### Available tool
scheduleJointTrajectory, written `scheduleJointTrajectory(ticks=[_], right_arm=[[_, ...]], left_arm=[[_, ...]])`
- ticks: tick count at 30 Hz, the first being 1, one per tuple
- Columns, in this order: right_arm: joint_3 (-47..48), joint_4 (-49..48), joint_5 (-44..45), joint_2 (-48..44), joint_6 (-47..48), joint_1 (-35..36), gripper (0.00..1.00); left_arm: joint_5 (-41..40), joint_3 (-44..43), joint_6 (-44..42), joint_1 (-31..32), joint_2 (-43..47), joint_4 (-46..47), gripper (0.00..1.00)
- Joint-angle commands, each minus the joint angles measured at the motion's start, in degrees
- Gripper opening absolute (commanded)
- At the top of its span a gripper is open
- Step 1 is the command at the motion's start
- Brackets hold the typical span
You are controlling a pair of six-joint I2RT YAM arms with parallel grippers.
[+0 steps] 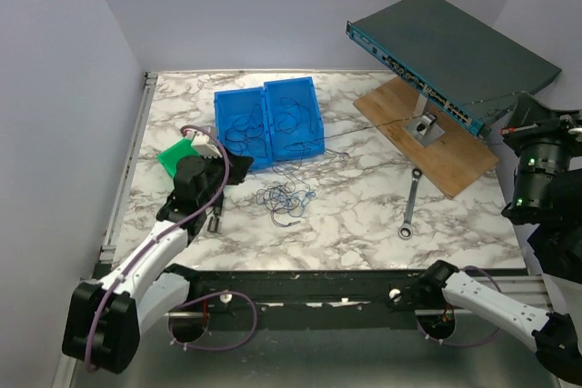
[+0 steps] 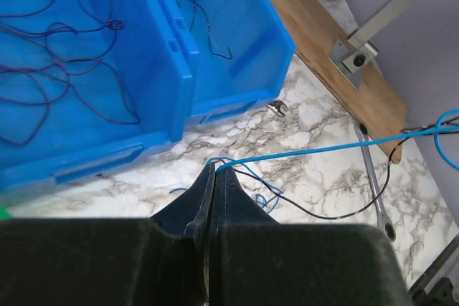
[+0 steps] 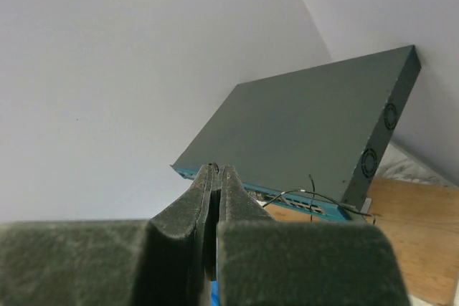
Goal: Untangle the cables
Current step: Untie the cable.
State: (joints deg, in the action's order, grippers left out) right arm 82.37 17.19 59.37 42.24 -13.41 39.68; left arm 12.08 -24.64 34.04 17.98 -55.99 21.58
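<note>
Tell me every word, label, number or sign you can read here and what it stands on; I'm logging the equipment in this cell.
No text can be read in any view.
On the network switch, the teal port face shows only ports; any print is too small and blurred to read.
On the wrench, any stamping is too small to tell.
On the blue bins, no label shows.
</note>
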Motion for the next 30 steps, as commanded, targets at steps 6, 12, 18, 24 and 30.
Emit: scheduleJointTrajectory(ticks=[6,12,18,24,30], right_arm=[[-0.7,3.5,3.2,0.1,-1.1,0.0,0.01],[-4.7,17.3,-27.4,3.6,-5.8,0.0,0.06],[-19.3,19.1,-43.2,5.1,-10.7,0.1,0.19],[-28.6,14.8,-54.0,2.8,-7.9,0.0,0.76],[-34.3,1.4,-69.4,9.4,-5.8,0.0,0.77]], left_arm=[[-14.1,2.5,6.8,-8.5,12.1,-17.3,0.00],[0.6,4.2,-0.9,-4.9,15.4,-5.5,0.00],[4.6,4.2,-5.9,3.1,13.3,1.2,0.00],[6.3,5.4,-10.8,9.0,13.3,4.4,0.00],[10.9,8.0,-12.4,11.8,17.5,8.9,0.00]])
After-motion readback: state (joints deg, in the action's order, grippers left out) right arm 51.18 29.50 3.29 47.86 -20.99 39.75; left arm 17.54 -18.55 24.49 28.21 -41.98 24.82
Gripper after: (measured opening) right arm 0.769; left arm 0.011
